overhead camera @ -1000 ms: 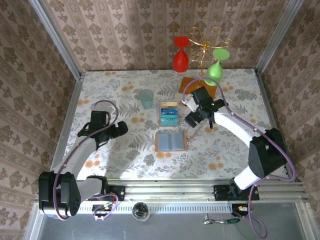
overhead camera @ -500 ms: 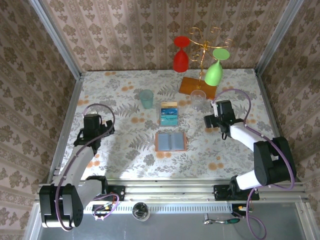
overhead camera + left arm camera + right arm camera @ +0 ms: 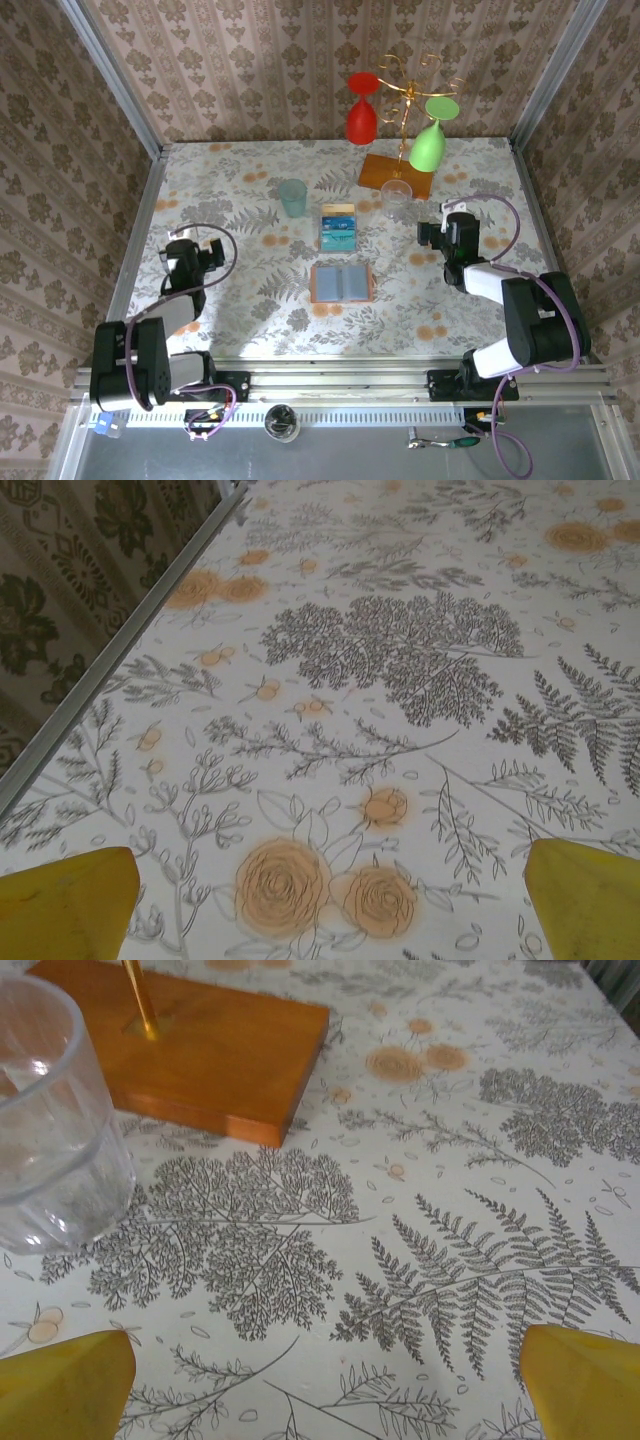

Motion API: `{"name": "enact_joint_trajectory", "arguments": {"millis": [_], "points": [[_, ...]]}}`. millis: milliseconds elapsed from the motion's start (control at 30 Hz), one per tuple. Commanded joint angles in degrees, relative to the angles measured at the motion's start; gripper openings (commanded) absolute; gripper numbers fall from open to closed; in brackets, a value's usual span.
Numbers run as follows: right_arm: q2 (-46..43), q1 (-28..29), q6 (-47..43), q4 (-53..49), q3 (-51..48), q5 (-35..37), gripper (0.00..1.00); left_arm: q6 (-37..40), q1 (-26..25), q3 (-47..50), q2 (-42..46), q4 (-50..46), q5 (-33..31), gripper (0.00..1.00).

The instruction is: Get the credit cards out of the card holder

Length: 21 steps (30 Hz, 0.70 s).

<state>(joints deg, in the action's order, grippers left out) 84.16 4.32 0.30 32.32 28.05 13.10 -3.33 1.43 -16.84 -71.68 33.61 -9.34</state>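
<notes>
Top external view takes in the whole floral-patterned surface [image 3: 240,310]. The small flat card holder [image 3: 341,282], grey-blue inside with a tan-orange edge, lies open near the middle. Just beyond it, and apart from it, the blue and teal plastic credit cards [image 3: 339,228] lie in a small overlapping pile with an orange-tan strip at the far end. Whether anything sits in the holder's pockets is too small to tell.

Farther back stand a teal tumbler [image 3: 292,198], a clear drinking glass [image 3: 397,199] and a gold wire rack on an orange wooden base [image 3: 395,172]. A red stemmed glass [image 3: 362,110] and a green one [image 3: 430,140] hang from the rack.

From above, the left claw [image 3: 200,255] sits near the left edge and the right claw [image 3: 445,233] near the right side. Both are well apart from the holder and the cards, but this view is too coarse to show how their jaws stand.

Left wrist view shows this: two yellow fingertips [image 3: 65,900] sit in the lower corners, spread wide, with bare printed cloth between them. A metal edge rail [image 3: 110,660] and the wallpapered wall are at left.

Right wrist view shows yellow fingertips [image 3: 60,1380] spread just as wide and gripping nothing. The clear glass is at upper left, beside the wooden base.
</notes>
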Motion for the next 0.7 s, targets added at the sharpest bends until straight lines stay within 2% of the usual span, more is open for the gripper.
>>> {"name": "enact_joint_trajectory", "arguments": {"millis": [0,167,233,433,533,600,667], "points": [[0.98,-0.6,1.46,10.87,-2.46,-1.16,1.0,1.71,0.93,1.01,-2.01,14.08,4.28,1.0],[2.67,-2.09,1.99,14.9,-4.05,-4.83,1.0,0.58,2.45,0.71,-8.88,22.76,8.66,1.0],[3.64,-2.2,1.73,18.03,-5.3,-5.39,1.0,1.09,2.52,-0.22,-11.4,23.31,9.68,1.0],[3.47,-2.62,1.99,16.41,-4.62,-6.6,1.0,3.0,1.96,-2.48,-13.66,21.12,13.68,1.0],[3.51,-2.73,1.99,16.46,-4.65,-6.76,1.0,4.36,1.41,-2.44,-18.35,26.92,15.77,1.0],[3.47,-2.69,1.98,16.47,-4.67,-6.77,1.0,4.9,1.05,-4.42,-17.02,20.38,15.7,1.0],[3.47,-2.73,1.99,16.55,-4.71,-6.77,1.0,6.12,-0.26,-5.44,-17.48,19.15,14.13,1.0]]}}
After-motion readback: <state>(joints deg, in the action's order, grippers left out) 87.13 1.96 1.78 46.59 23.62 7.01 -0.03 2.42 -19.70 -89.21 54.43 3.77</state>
